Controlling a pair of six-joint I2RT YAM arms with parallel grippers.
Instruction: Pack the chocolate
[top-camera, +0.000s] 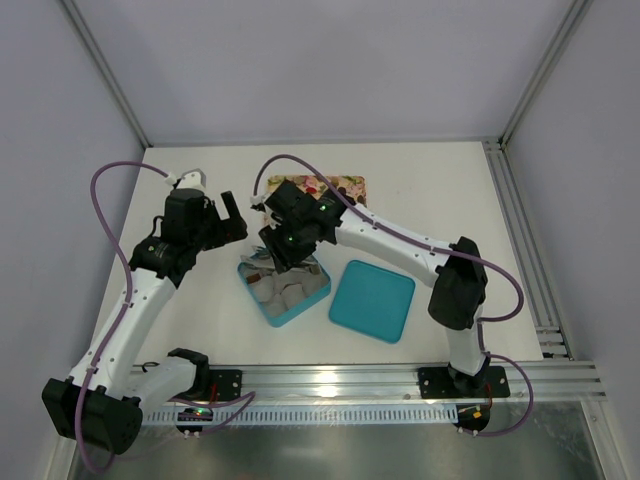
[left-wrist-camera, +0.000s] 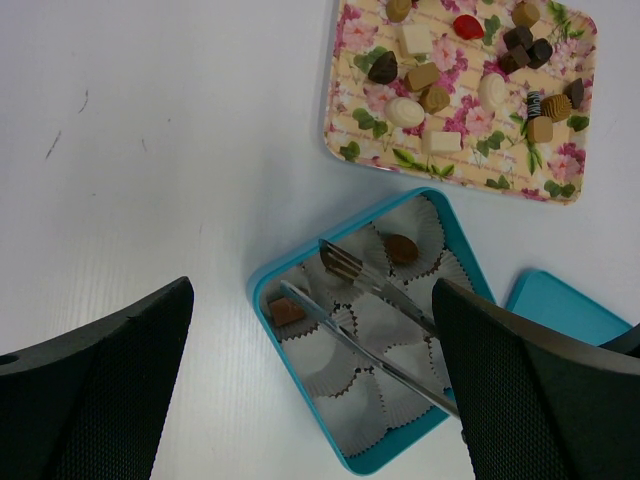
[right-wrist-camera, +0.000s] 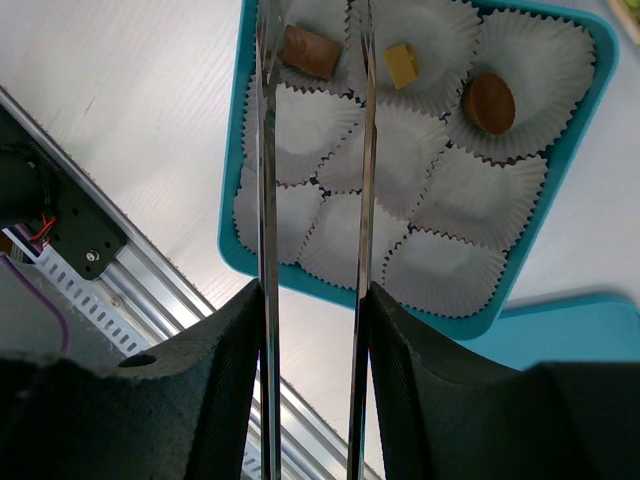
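The left tool (top-camera: 234, 218) hangs spread wide and empty over the tabletop (top-camera: 215, 320), just left of the teal box (left-wrist-camera: 340, 237). Above that box the right tool (right-wrist-camera: 312, 300) is half closed on metal tongs (right-wrist-camera: 266, 200), their tips over paper cups (right-wrist-camera: 470, 200) holding three pieces of chocolate (right-wrist-camera: 488, 102); most chocolate lies on the flowered tray (left-wrist-camera: 350, 110) farther back, and a teal lid (top-camera: 372, 300) rests to the right.
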